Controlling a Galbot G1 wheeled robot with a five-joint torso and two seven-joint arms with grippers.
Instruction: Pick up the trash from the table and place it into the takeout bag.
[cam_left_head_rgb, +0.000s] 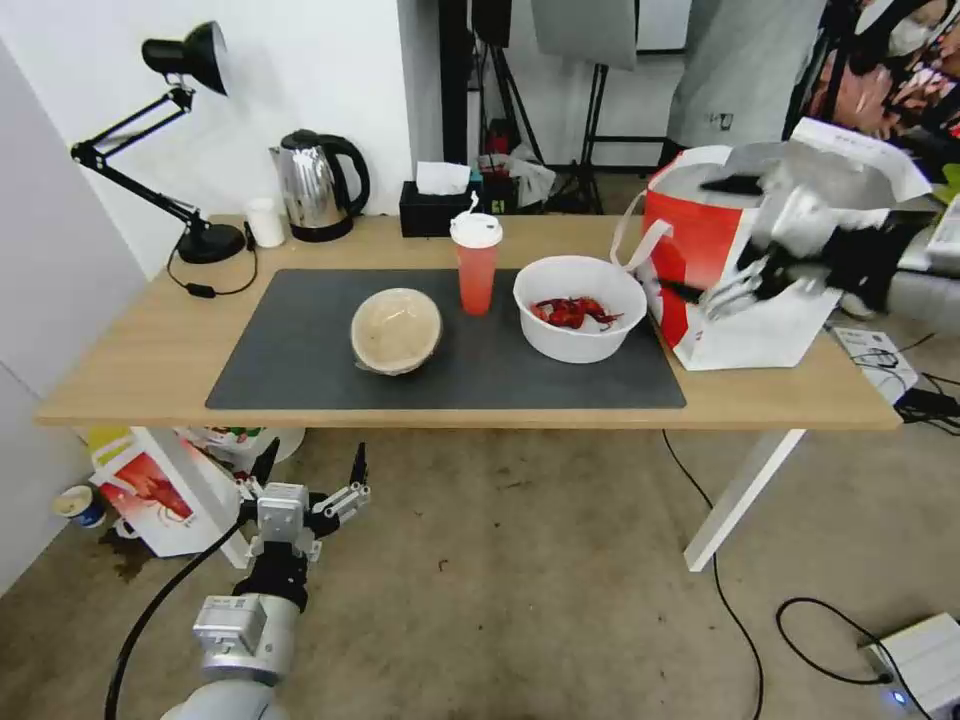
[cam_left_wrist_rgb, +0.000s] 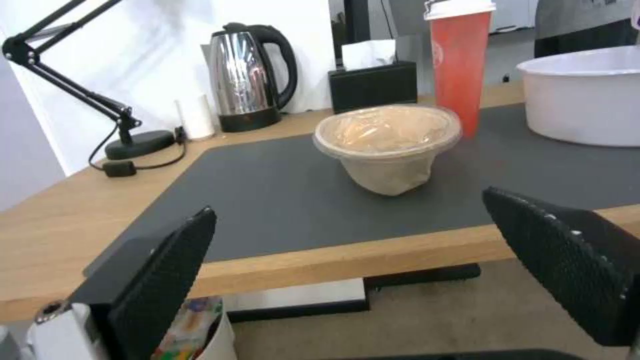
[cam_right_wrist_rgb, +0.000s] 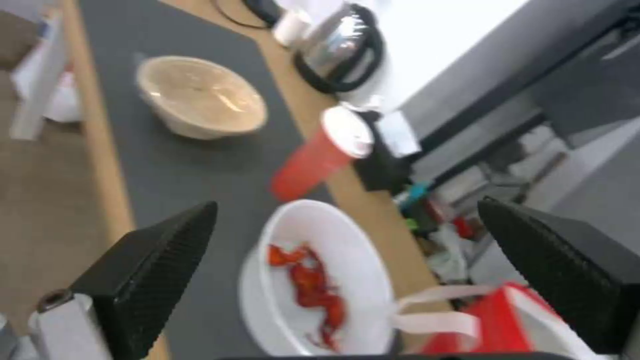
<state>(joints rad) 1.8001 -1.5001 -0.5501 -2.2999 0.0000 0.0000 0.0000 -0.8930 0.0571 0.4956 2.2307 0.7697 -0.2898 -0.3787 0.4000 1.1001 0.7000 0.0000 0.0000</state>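
Head view: we are reaching our right gripper (cam_left_head_rgb: 735, 290), spread and empty, toward the white bowl (cam_left_head_rgb: 579, 308) at centre, takeout bag (cam_left_head_rgb: 730, 260) at right.
Left wrist view: left gripper (cam_left_wrist_rgb: 360, 270) is hanging spread, facing the tan bowl (cam_left_wrist_rgb: 388, 145). Right wrist view: the red cup (cam_right_wrist_rgb: 320, 152) is standing mid-frame; next we judge a rim grasp.

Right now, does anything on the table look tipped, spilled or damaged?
The tan lidded bowl sits upright and intact on the dark mat. The red cup and the white bowl of shells stand upright; nothing spilled.
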